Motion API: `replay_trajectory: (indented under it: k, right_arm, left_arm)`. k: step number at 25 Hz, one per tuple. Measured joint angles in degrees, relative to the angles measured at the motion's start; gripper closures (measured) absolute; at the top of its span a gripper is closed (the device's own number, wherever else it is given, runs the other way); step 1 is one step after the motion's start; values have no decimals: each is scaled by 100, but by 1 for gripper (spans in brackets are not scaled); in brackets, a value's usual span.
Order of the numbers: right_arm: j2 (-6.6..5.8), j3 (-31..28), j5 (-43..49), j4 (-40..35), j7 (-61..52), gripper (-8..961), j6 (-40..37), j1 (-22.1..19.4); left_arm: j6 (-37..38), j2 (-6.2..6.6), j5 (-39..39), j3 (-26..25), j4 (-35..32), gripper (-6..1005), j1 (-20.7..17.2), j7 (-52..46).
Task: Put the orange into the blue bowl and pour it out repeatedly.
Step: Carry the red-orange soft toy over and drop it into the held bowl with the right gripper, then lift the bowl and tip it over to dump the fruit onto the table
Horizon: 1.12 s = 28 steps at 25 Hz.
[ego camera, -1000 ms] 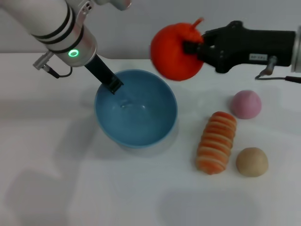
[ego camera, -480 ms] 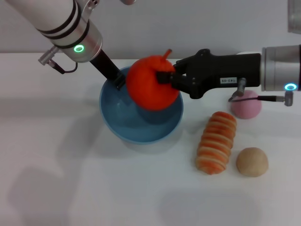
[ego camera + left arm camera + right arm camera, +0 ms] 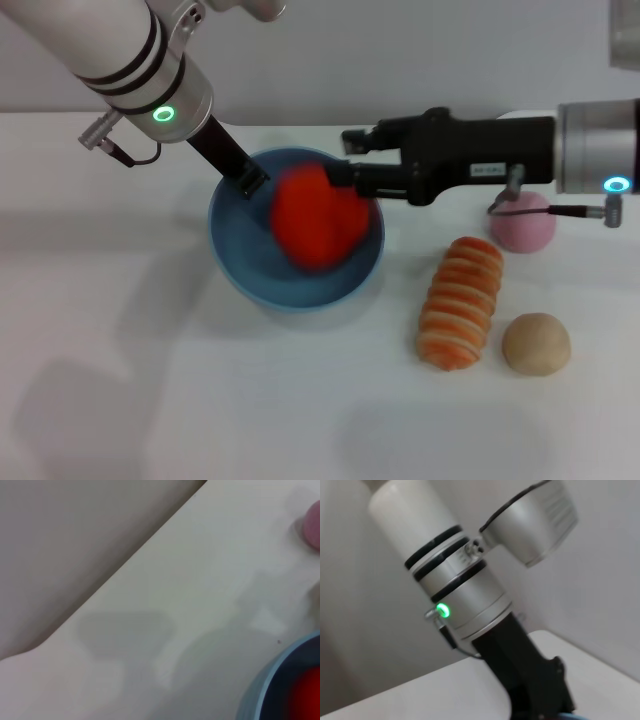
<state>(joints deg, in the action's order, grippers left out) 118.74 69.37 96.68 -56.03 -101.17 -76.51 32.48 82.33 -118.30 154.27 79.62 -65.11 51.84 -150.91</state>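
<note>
The orange [image 3: 312, 222] is a blurred red-orange shape inside the blue bowl [image 3: 235, 250], free of both grippers. My right gripper [image 3: 345, 155] is open and empty just above the bowl's right rim, its fingers spread apart. My left gripper [image 3: 250, 180] is shut on the bowl's far left rim and holds the bowl above the table. In the left wrist view, the bowl's rim [image 3: 260, 690] shows with the orange [image 3: 305, 695] inside. The right wrist view shows only my left arm [image 3: 470, 610].
An orange-and-cream striped bread roll [image 3: 460, 302] lies right of the bowl. A tan ball [image 3: 536, 343] lies beside it and a pink ball [image 3: 523, 222] sits under my right arm. White table [image 3: 200, 400] all around.
My right gripper carried the orange left and down over the bowl, then opened. The orange has dropped from it into the bowl. My left gripper kept its hold on the rim.
</note>
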Motion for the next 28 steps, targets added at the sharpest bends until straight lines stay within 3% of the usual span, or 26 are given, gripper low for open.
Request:
replay_trajectory:
  k: [4, 8, 12, 14, 19, 24, 28]
  right_arm:
    - [-15, -193, -1, 23, 3, 453, -14, -30]
    - [-11, -365, -9, -67, 119, 456, -27, -184]
    - [-14, -899, -182, -115, 565, 442, -14, -522]
    - [-14, -1326, -421, -111, 1122, 427, 0, -815]
    - [-5, -1687, -691, 87, 1773, 391, 5, -1160]
    - [2, -2169, -859, 781, 2378, 354, 6, -1299]
    - [1, -2415, -1632, 1468, 3105, 298, -38, -1436]
  left_arm:
    - [-52, 0, -2, -4, 15, 999, -35, 0]
    - [-144, -5, -2, 15, 16, 999, -63, -2]
    - [-341, -3, 6, 185, -28, 1000, -147, -4]
    - [-444, 2, 21, 334, -83, 1000, -182, -5]
    - [-911, 6, 49, 796, -284, 1000, -232, 4]
    - [-1420, -3, 479, 1386, -759, 1000, -388, -91]
    - [-1622, -8, 1004, 2048, -1298, 999, -605, -296]
